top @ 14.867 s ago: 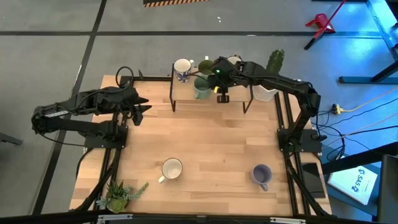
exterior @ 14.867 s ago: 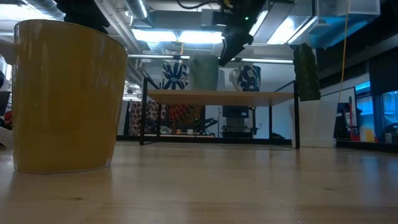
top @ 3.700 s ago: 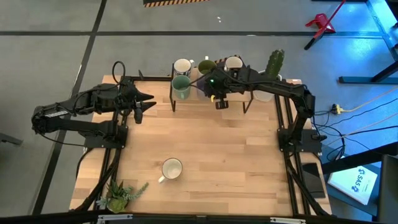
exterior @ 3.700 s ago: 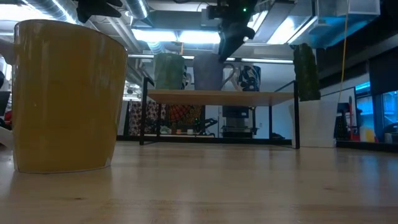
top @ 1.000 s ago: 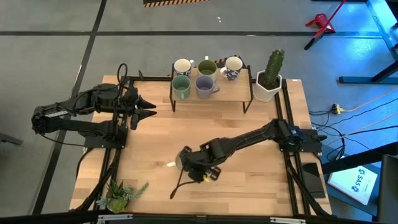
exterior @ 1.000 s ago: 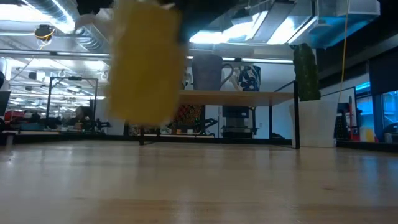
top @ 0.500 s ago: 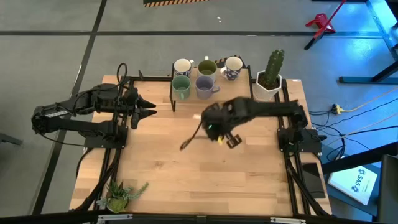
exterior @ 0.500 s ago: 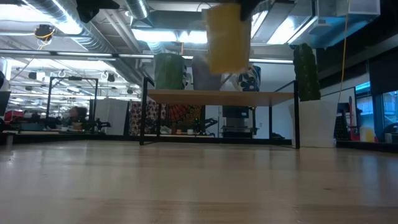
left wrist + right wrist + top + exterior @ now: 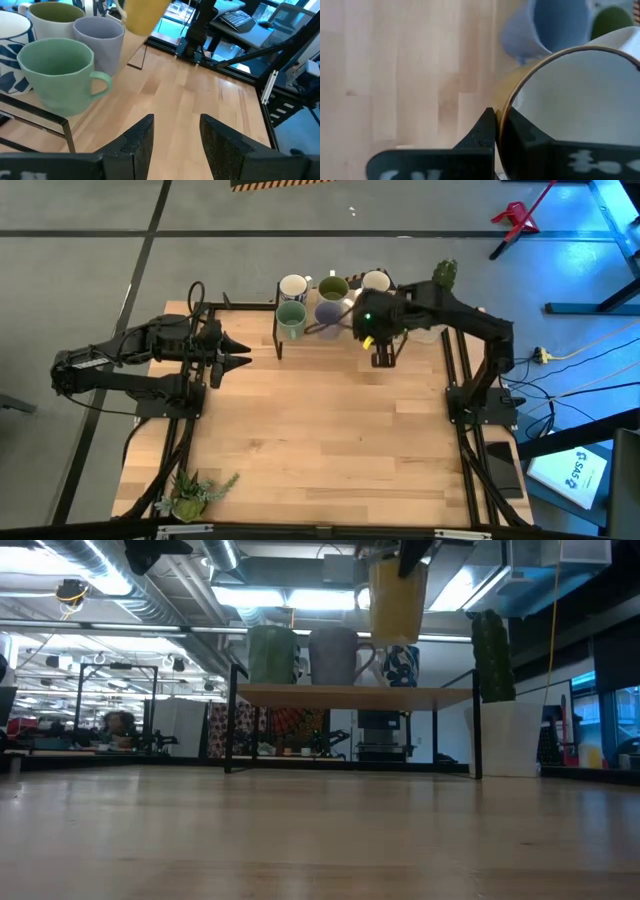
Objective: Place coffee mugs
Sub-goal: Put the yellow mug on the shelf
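Pale yellow ceramic mug (image 9: 397, 595) with a white interior (image 9: 580, 95), gripped at its rim by the black fingers of the right gripper (image 9: 497, 131); beside it stand a lavender ceramic mug (image 9: 100, 42), a teal green ceramic mug (image 9: 57, 72), an olive green ceramic mug (image 9: 55, 17) and two white ceramic mugs with a dark blue leaf pattern (image 9: 402, 665), (image 9: 11, 55), all on a light wooden shelf with thin black metal legs (image 9: 355, 692). The light wooden tabletop (image 9: 320, 430) shows pale straight grain, and the dark green cactus (image 9: 490, 655) sits in a white pot (image 9: 508, 738). Both arms are black, as are the fingers of the left gripper (image 9: 172, 142).
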Motion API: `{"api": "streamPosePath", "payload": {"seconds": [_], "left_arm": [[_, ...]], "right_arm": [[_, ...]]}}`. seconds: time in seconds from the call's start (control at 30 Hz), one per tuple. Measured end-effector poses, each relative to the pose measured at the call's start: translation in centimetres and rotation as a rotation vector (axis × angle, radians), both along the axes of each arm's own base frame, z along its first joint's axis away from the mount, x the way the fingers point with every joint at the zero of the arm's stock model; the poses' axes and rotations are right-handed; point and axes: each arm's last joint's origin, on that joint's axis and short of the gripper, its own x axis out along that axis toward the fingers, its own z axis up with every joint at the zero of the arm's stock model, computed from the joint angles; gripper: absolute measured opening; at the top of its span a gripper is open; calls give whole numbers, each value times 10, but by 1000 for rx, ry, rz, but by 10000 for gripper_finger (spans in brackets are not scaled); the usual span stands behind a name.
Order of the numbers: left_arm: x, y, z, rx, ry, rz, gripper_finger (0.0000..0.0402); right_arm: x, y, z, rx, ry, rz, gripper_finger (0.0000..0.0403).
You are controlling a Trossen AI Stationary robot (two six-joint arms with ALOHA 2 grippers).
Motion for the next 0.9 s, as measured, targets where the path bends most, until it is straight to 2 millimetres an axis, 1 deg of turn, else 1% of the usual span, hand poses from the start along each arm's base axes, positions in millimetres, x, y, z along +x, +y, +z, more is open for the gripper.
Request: {"api": "streamPosePath", "payload": {"seconds": [0.1,0.2,0.3,0.37,0.53,0.63,0.7,0.9], "left_arm": [[0,0,0,18,3,-3,153],[0,1,0,27,4,9,153],[0,1,0,38,6,37,153],[0,2,0,51,9,53,153],[-1,3,0,71,13,86,153],[-1,4,0,62,11,115,153],[-1,4,0,65,11,136,153],[-1,6,0,77,13,188,153]], "right_arm": [[-3,-14,1,-17,6,-25,0],[-5,-25,-3,-36,33,-27,0],[-10,-35,-6,-15,50,-22,0],[-14,-39,-11,4,68,-2,0],[-16,-40,-39,22,204,77,0],[-22,-41,-48,28,250,132,0],[-22,-45,-53,50,263,160,0],[-21,-57,-53,53,211,226,0]]}}
